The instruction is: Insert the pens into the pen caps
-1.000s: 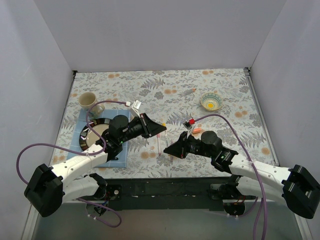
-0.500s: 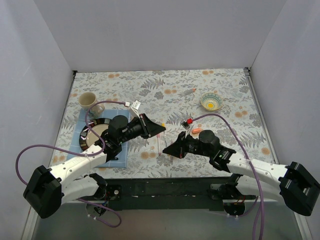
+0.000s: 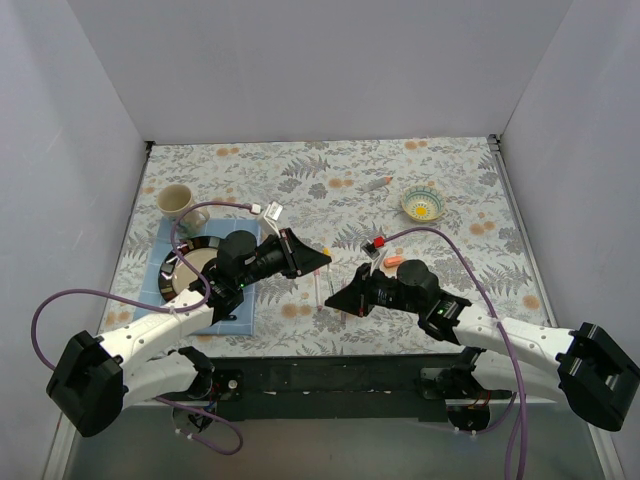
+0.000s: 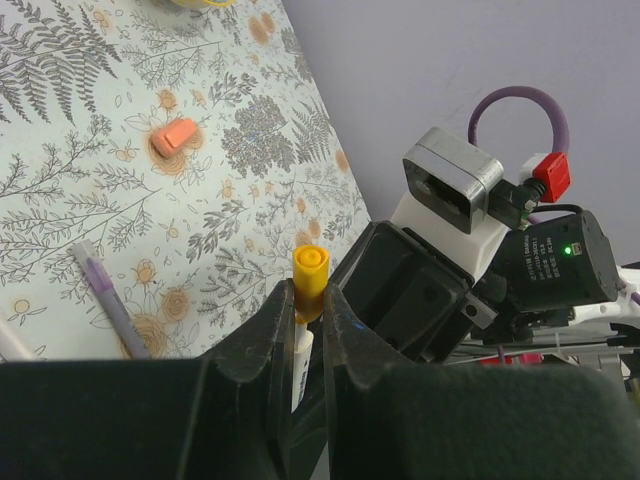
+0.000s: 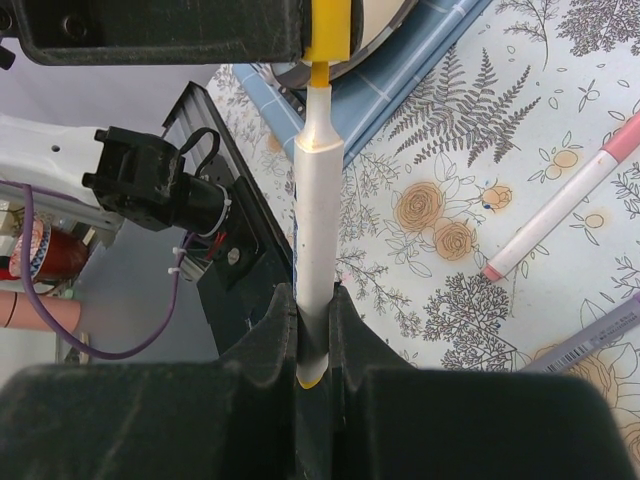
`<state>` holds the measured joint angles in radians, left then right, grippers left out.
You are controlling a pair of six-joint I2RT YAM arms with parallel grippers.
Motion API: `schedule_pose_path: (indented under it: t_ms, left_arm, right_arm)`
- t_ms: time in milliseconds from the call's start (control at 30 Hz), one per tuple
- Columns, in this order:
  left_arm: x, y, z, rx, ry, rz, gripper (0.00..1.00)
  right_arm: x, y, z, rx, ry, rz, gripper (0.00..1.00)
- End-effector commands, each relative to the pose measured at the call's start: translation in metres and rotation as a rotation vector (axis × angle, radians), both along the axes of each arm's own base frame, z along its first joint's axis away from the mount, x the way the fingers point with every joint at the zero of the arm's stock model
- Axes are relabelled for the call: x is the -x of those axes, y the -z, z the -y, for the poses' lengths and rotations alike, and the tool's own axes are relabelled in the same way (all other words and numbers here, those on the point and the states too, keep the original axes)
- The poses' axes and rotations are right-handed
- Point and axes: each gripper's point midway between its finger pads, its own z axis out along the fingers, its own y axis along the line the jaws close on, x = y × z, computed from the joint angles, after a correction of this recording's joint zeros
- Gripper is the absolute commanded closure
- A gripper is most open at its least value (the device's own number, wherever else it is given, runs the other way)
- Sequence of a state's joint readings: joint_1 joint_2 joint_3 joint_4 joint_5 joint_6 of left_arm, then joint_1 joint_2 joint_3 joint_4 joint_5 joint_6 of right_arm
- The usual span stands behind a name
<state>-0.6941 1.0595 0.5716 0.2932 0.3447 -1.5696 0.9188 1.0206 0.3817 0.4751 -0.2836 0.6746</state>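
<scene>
My left gripper (image 3: 324,256) is shut on the yellow pen cap (image 4: 310,273), held above the table. My right gripper (image 3: 336,298) is shut on the pale pen (image 5: 318,200). Its yellow tip reaches into the yellow cap (image 5: 328,32) in the right wrist view, and its white barrel (image 4: 302,350) shows just below the cap in the left wrist view. The white-pink pen (image 5: 558,215) and the purple pen (image 5: 592,338) lie on the table beneath the grippers. The purple pen (image 4: 112,298) also shows in the left wrist view. The orange cap (image 3: 394,261) lies to the right of them.
A black plate (image 3: 178,270) sits on a blue mat (image 3: 240,310) at the left, with a cream cup (image 3: 176,200) behind it. A small yellow-centred bowl (image 3: 422,204) stands at the back right. A grey stick-like object (image 3: 376,184) lies near it.
The right arm has shifted slightly. Both grippers stay shut and tip to tip, with the pen and cap held together.
</scene>
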Motion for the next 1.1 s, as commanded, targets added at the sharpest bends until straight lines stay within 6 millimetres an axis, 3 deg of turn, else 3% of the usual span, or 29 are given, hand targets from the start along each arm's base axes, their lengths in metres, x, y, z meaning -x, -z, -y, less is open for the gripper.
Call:
schedule_pose_path:
  t_ms: [0, 667, 833, 1067]
  left_arm:
    - [0.01, -0.023, 0.004, 0.037, 0.064, 0.081, 1.0]
    - [0.033, 0.004, 0.011, -0.004, 0.203, 0.051, 1.0]
    - [0.03, 0.017, 0.009, -0.061, 0.177, 0.022, 1.0]
    - [0.024, 0.012, 0.009, -0.065, 0.142, 0.014, 1.0]
  right_arm:
    - [-0.007, -0.035, -0.007, -0.087, 0.009, 0.07, 0.99]
    - [-0.028, -0.056, -0.004, -0.054, 0.099, 0.146, 0.99]
    - [-0.036, -0.066, 0.001, -0.025, 0.139, 0.198, 0.99]
    - [-0.038, -0.067, 0.003, -0.013, 0.146, 0.212, 0.99]
